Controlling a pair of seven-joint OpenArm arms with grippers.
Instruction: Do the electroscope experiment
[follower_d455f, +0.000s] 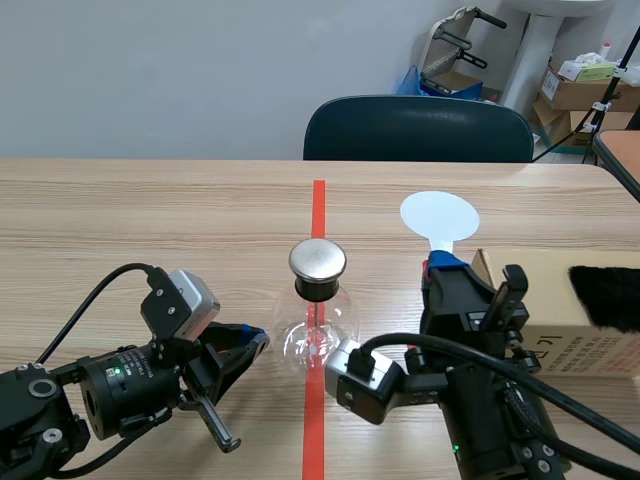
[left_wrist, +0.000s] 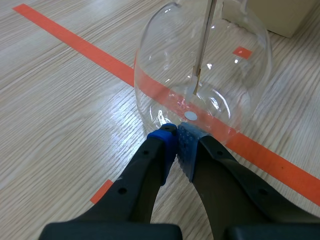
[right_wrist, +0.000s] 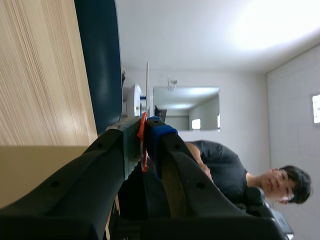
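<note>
The electroscope, a clear glass flask (follower_d455f: 318, 338) with a round metal cap (follower_d455f: 318, 260), stands on the red tape line at the table's middle. In the left wrist view the flask (left_wrist: 235, 60) and its inner rod (left_wrist: 202, 50) are just ahead of my left gripper (left_wrist: 177, 145), which is shut on nothing, its pads almost at the glass. From the scene view that left gripper (follower_d455f: 256, 344) lies low, left of the flask. My right gripper (follower_d455f: 443, 264) is shut on the red handle (right_wrist: 142, 145) of a white round paddle (follower_d455f: 440, 215), held raised right of the flask.
A cardboard box (follower_d455f: 545, 335) with a black furry piece (follower_d455f: 606, 296) on it sits at the right edge. A dark blue chair (follower_d455f: 418, 130) stands behind the table's far edge. A person (right_wrist: 225, 170) shows in the right wrist view.
</note>
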